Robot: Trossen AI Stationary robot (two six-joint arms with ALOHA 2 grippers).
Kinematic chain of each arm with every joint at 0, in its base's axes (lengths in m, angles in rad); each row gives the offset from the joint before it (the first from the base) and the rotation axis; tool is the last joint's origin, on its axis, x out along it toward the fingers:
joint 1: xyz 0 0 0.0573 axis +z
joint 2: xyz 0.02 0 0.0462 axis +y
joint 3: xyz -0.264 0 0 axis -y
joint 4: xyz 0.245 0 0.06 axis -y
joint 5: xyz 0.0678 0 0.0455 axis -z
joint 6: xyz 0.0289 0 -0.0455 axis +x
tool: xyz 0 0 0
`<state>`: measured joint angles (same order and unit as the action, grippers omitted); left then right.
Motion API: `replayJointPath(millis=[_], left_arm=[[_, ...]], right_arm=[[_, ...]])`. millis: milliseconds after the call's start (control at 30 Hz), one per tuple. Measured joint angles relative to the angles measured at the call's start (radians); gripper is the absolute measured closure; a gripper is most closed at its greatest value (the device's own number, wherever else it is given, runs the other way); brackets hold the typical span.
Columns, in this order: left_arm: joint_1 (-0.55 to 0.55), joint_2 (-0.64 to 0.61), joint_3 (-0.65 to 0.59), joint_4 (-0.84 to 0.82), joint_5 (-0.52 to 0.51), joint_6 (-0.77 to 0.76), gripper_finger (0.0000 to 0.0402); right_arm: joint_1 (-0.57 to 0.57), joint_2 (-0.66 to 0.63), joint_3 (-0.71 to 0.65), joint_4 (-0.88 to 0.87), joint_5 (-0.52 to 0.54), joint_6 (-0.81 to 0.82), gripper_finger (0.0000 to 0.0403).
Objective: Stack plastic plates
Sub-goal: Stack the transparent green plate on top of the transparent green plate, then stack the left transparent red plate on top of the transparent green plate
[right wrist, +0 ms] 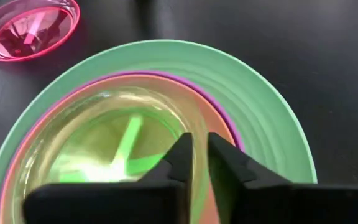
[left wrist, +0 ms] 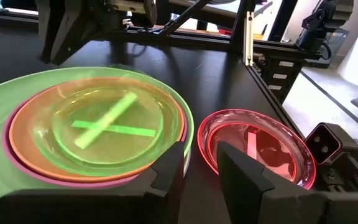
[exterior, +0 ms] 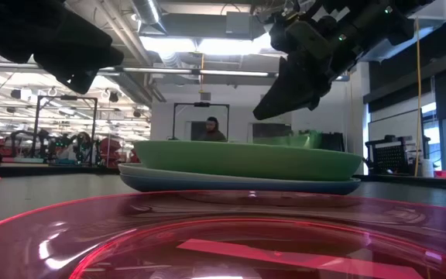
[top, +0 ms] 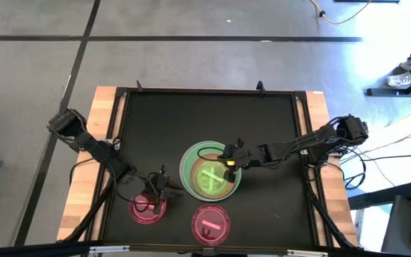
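Your black table mat [top: 163, 121] sits on grey floor [top: 191, 64]; right gripper [right wrist: 199, 163] pinches the translucent green plate [right wrist: 98, 149], left gripper [left wrist: 199, 167] spread.

The worktop [top: 212, 114] shows a black mat with pale wooden edges [top: 88, 178] either side, set on a grey floor [top: 191, 43] crossed by dark lines. A yellow cable [top: 344, 18] snakes across the far floor — and beyond the worktop, a person [exterior: 211, 129] sits in front of a dark frame [exterior: 200, 116]. Overhead, ceiling pipes [exterior: 130, 31] and bright lights [exterior: 207, 46] — a busy lab behind.
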<state>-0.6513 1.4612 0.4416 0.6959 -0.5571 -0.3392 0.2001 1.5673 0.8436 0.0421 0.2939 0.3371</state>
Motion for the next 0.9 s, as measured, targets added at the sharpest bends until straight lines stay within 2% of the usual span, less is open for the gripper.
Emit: replayJointPath(millis=[133,333,433,700,900], left_arm=[[0.0,0.0,0.0,0.0,0.001,0.0,0.0311],[0.014,-0.002,0.0,-0.003,0.058,0.018,0.0311],[0.033,-0.002,0.0,0.004,0.074,0.056,0.0311],[0.107,-0.002,0.0,0.0,0.107,0.06,0.0308],[0.185,-0.003,0.0,-0.031,0.185,0.06,0.027]], right_arm=[[0.002,-0.001,0.0,0.01,0.0,-0.021,0.0301],[0.076,-0.087,0.0,0.015,-0.001,-0.227,0.0242],[0.157,-0.119,0.0,0.02,-0.007,-0.264,0.0233],[0.361,-0.109,-0.032,0.06,0.137,-0.237,0.023],[0.453,-0.109,-0.077,0.143,0.232,-0.227,0.023]])
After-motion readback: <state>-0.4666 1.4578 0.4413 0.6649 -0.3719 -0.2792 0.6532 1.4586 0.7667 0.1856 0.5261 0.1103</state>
